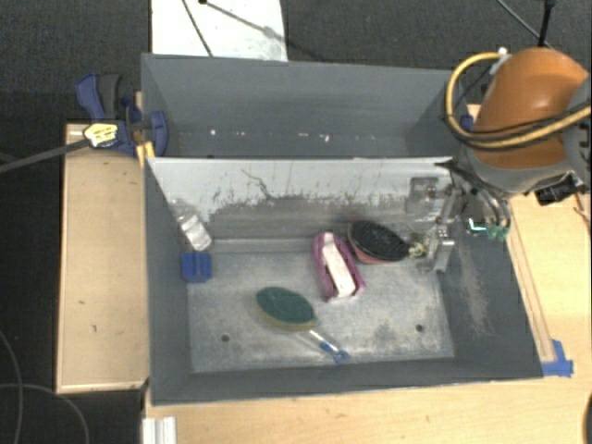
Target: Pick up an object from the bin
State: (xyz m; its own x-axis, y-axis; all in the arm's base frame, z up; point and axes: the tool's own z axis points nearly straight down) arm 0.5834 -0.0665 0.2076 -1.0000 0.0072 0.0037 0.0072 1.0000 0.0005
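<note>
Your hand [437, 251] is low inside bin [486, 326], at 2 o'clock of floor, near right wall. Released or clenched: you cannot tell from this view.

Nearest thing: black oval brush on pink base [377, 241], lying flat just at 9 o'clock of hand. Contact with hand unclear.

Pink-and-white packet [335, 266] is at 8 o'clock of brush, just beside it.

Green oval scrubber [285, 308] with blue-white handle lies at floor's 6 o'clock, apart from hand.

Blue block [195, 266] and small clear item [194, 232] sit at floor's 9 o'clock, well apart from hand.
</note>
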